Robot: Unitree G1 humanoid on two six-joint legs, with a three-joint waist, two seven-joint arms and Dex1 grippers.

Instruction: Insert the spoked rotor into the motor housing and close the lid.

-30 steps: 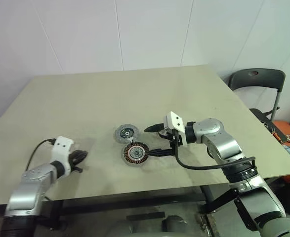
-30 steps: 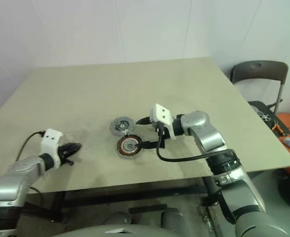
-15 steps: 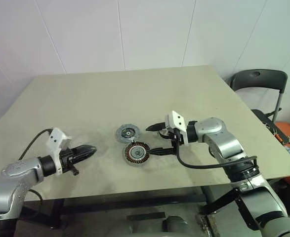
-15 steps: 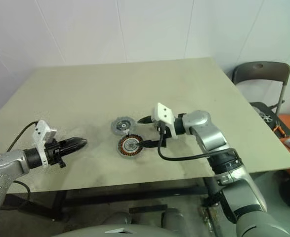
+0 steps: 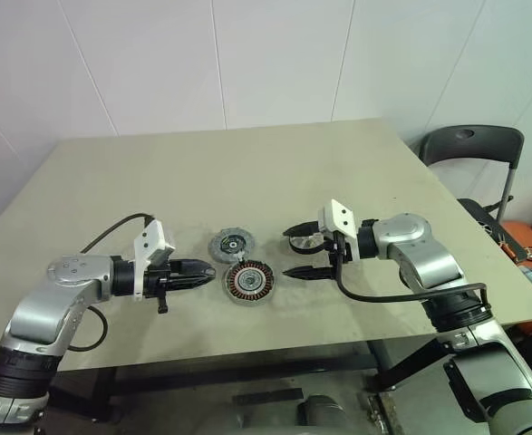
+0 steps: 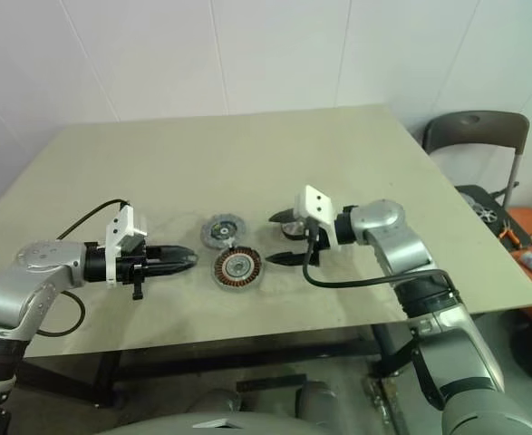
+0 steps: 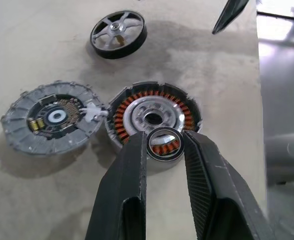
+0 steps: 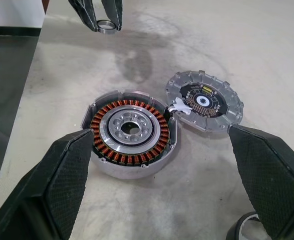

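Copper windings are showing in the motor housing (image 7: pixel 153 117), which is lying on the tabletop (image 5: pixel 247 172) touching the lid (image 7: pixel 51 117) beside it. The left pincer (image 7: pixel 164 144) is pinching a small metal ring (image 7: pixel 165 143) between its fingers, hovering just beside the housing. The right pincer (image 8: pixel 164 165) is standing wide apart, holding nothing, flanking the housing from the opposite side. The spoked rotor (image 7: pixel 118 34) is sitting on the tabletop near the right pincer, apart from the housing.

Beige table (image 5: pixel 247 163), white panelled wall (image 5: pixel 247 54), dark folding chair (image 5: pixel 472 145) at right
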